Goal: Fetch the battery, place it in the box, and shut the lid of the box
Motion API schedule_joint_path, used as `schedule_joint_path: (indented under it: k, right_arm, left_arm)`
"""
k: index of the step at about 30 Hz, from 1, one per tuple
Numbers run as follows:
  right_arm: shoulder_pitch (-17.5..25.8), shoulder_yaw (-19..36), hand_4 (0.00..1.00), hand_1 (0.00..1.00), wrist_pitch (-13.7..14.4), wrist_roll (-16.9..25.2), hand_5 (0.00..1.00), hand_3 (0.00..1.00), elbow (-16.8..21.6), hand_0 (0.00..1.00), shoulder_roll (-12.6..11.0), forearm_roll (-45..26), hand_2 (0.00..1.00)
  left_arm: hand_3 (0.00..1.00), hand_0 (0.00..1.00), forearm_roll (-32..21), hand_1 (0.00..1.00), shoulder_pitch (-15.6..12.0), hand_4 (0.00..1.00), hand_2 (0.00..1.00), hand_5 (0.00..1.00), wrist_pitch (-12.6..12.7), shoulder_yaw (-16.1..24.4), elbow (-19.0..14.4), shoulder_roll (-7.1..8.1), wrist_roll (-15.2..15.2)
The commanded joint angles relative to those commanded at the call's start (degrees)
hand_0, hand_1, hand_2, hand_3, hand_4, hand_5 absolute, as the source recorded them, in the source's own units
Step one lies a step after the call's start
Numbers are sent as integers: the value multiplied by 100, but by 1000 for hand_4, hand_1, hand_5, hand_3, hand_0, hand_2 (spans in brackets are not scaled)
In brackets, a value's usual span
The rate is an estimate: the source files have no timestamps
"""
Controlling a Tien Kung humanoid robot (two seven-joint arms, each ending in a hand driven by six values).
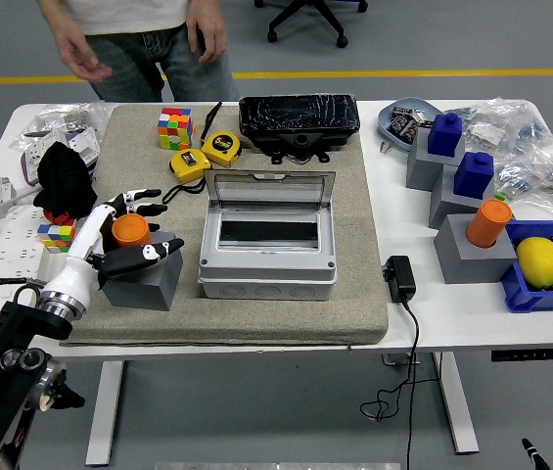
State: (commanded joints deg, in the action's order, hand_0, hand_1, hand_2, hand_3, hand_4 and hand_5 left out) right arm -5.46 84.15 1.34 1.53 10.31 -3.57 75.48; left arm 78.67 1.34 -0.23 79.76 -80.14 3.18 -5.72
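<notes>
An orange cylindrical battery (131,229) stands upright in a grey block (144,279) at the mat's left. My left hand (144,227) reaches in from the lower left. Its fingers (137,201) arch over the battery's far side and its thumb lies across the block's near side. The hand is loosely open around the battery, and I cannot tell whether it touches. The grey box (268,262) sits mid-mat with its clear lid (274,184) standing open at the back. A second orange battery (491,221) stands in a grey block at the right.
Two yellow tape measures (207,152), a Rubik's cube (174,127) and a black case (299,119) lie behind the box. A black adapter (399,277) lies to its right. Blue blocks, a lemon (538,260) and bags crowd the right side. A person (139,39) stands at the far left.
</notes>
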Motion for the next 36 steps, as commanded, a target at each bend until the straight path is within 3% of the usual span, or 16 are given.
schedule_joint_path:
  k: [2,19,20,25,26,31,32,36]
  right_arm:
    - [-3,2,998,743,0,1,998,765,0,853,-1,-2,726]
    - [-8,8,998,743,-1,7,998,765,0,853,1,1,726]
    - [-9,4,998,743,-2,8,998,765,0,853,2,-2,726]
    - [-6,17,998,743,-3,4,998,765,0,853,4,11,726]
    - [-4,13,998,743,-4,5,998,765,0,853,4,9,726]
    - [-2,-2,998,743,-9,5,998,765,0,853,5,5,726]
    - [-2,-4,998,744,-9,5,998,765,0,853,5,3,726]
    - [6,4,998,744,-10,4,998,765,0,853,3,11,726]
  left_arm:
    - [593,574,-76,680,9,956,531,2,68,-59,21,2,-57]
    - [560,556,-369,670,34,943,506,2,391,-342,280,-11,-306]
    - [502,539,-381,658,41,941,467,2,415,-342,299,-16,-322]
    - [502,539,-449,658,63,941,467,2,532,-355,352,-46,-396]
    - [366,356,-463,448,64,927,353,2,564,-355,366,-55,-414]
    - [366,356,-493,448,71,927,353,2,712,-372,414,-73,-476]
    - [286,275,-496,375,70,916,280,2,729,-375,422,-74,-483]
    - [286,275,-512,375,56,916,280,2,821,-396,448,-77,-516]
